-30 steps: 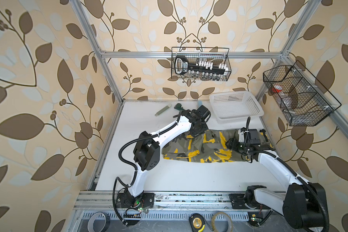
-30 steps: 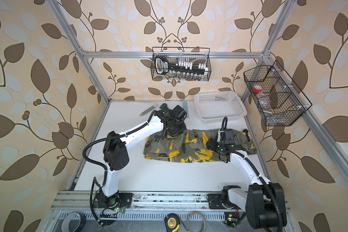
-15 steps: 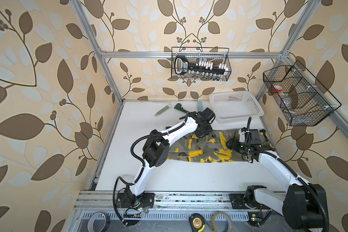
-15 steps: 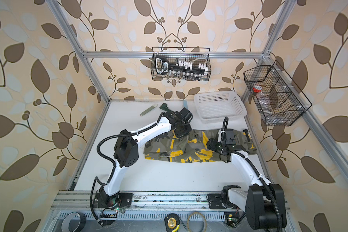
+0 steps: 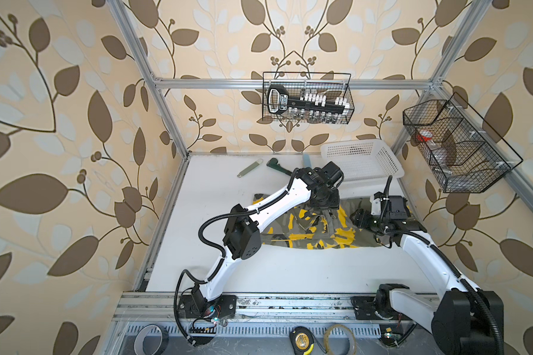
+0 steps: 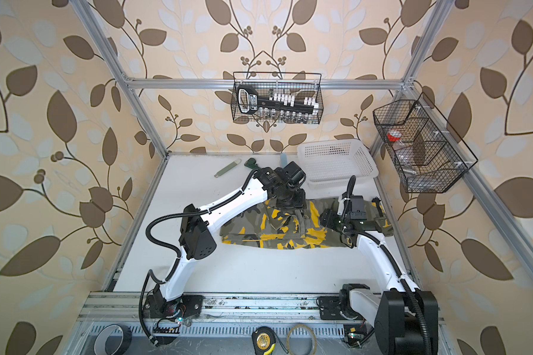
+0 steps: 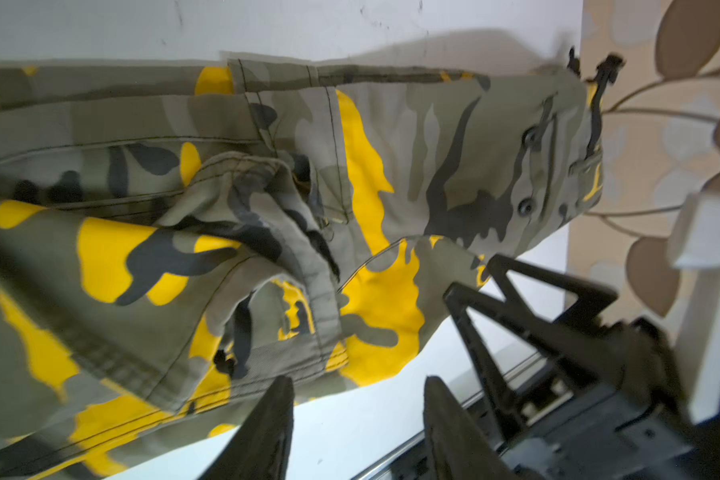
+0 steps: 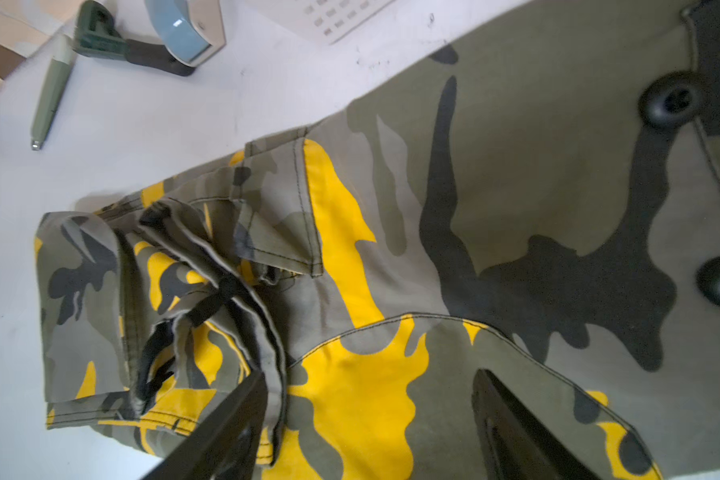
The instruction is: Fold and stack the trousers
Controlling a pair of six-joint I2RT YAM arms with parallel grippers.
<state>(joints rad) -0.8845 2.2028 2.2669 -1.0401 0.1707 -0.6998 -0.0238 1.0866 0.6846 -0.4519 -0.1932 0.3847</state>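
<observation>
Trousers (image 5: 320, 236) lie lengthwise parallel to the far edge of the tabletop (image 5: 259, 270); left end effector (image 7: 357, 380), jaws apart, hangs over mid-length; right end effector (image 8: 368, 374), likewise apart, between mid-length and the right-edge waist.

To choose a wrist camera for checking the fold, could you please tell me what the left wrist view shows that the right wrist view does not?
Only the left wrist view shows the left gripper, jaws apart and empty, and the waist edge's black cord. Only the right wrist view shows a green pen-like tool, a dark green handled tool, a blue-grey object and a corner of the white basket. Both show the trousers with leg hems lying on top, the white table and the open right gripper.
</observation>
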